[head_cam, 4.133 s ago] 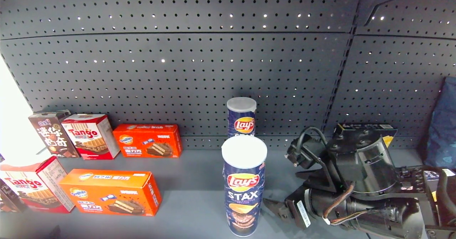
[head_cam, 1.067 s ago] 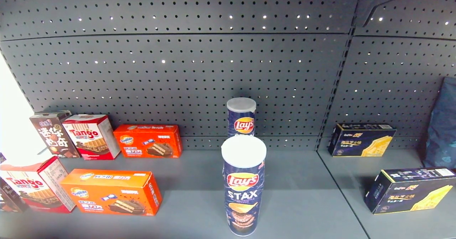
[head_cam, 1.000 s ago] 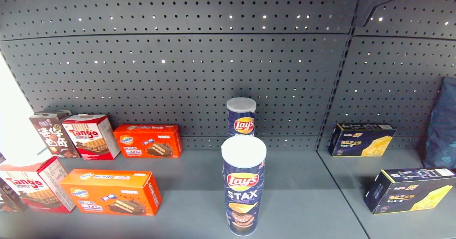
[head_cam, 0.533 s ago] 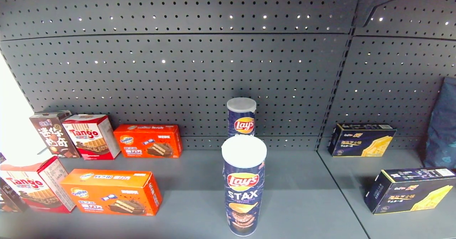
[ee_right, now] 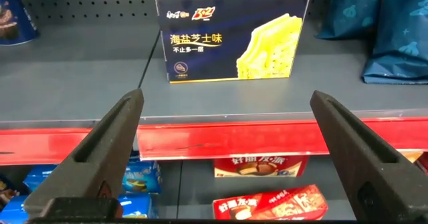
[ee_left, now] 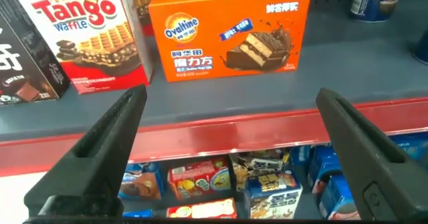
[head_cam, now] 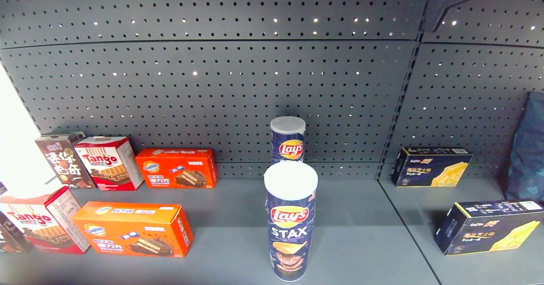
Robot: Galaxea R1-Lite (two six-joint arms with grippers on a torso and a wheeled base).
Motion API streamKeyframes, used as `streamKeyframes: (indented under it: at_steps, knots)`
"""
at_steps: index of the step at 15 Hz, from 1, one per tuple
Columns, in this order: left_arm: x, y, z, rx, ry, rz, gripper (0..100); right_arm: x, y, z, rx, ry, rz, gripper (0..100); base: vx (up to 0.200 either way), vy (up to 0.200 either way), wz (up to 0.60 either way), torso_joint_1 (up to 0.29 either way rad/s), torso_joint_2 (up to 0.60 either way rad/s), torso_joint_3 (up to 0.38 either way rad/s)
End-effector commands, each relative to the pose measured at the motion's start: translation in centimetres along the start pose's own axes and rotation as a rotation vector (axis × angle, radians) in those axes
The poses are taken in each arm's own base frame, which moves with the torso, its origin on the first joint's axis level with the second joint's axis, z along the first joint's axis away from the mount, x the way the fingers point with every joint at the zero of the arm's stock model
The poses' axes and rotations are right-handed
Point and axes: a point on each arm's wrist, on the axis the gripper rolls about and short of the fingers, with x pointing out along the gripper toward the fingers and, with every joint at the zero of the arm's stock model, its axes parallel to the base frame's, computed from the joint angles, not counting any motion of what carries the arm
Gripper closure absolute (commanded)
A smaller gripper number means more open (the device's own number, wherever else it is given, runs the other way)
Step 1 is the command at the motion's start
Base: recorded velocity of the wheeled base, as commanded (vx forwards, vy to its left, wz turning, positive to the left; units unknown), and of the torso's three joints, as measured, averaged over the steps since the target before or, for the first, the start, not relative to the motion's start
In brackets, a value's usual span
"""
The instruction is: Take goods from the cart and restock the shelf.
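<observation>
From the head view, the right arm that stood low on the right beside the front crisp can (head_cam: 290,225) four seconds ago has gone, and the two dark boxes it covered now show whole: the near dark box (head_cam: 488,226) and the far dark box (head_cam: 431,166) by the pegboard. Nothing on the shelf (head_cam: 238,200) has shifted in the last second. The front crisp can stands upright near the shelf's front edge, with the rear crisp can (head_cam: 288,140) straight behind it against the back panel. Two orange boxes (head_cam: 132,229) lie to the left, and red wafer boxes (head_cam: 108,162) stand beyond them. In the left wrist view, the left pincer (ee_left: 231,95) hangs in front of the shelf's red edge strip (ee_left: 227,134), its jaws spread wide and holding nothing, facing an orange box and a wafer box. In the right wrist view, the right pincer (ee_right: 227,98) is likewise wide apart and empty, clear of the shelf edge, facing the near dark box with a blue bag (ee_right: 394,30) beside it.
</observation>
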Motion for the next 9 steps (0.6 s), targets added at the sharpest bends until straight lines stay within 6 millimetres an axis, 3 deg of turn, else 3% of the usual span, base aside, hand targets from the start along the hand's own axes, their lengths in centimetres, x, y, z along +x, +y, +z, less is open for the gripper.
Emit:
streamKeyframes:
  at_steps: [1, 9]
  knots:
    - [-0.02, 0.0, -0.01, 0.002, -0.002, -0.001, 0, 0.02, 0.0, 0.0, 0.0, 0.002, 0.0, 0, 0.0, 0.0, 0.0, 0.0, 0.0, 0.0]
    - [-0.02, 0.0, -0.01, -0.004, -0.002, -0.001, 0, 0.02, 0.0, 0.0, 0.0, 0.002, 0.0, 0, 0.0, 0.0, 0.0, 0.0, 0.0, 0.0]
